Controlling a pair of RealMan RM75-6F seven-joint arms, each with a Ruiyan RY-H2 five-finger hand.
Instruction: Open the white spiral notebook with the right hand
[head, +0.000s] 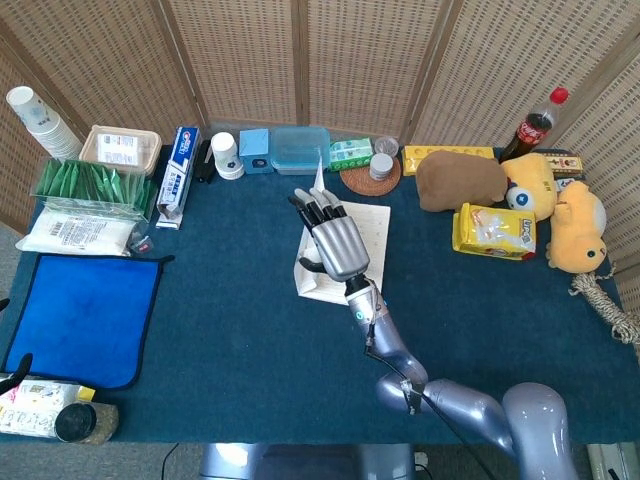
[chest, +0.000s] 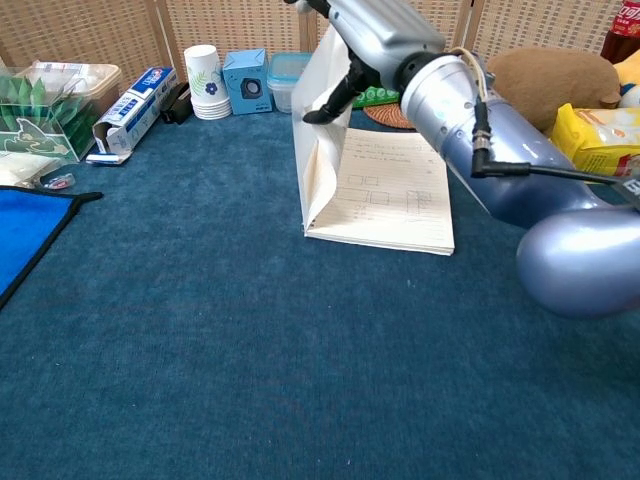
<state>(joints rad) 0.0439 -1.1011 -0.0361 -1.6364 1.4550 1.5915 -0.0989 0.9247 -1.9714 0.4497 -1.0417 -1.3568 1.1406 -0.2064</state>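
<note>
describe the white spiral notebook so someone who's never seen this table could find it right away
On the dark blue table, look just in front of the back row of boxes, below the clear lidded container. The white spiral notebook lies there, its cover lifted roughly upright by the right hand. It is the only thing showing ruled pages with small pencilled boxes.

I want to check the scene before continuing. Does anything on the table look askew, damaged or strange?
Only the white spiral notebook: the right hand holds its cover standing nearly upright, partly open. The toothpaste box lies flat with an open end. Nothing looks spilled or damaged.
</note>
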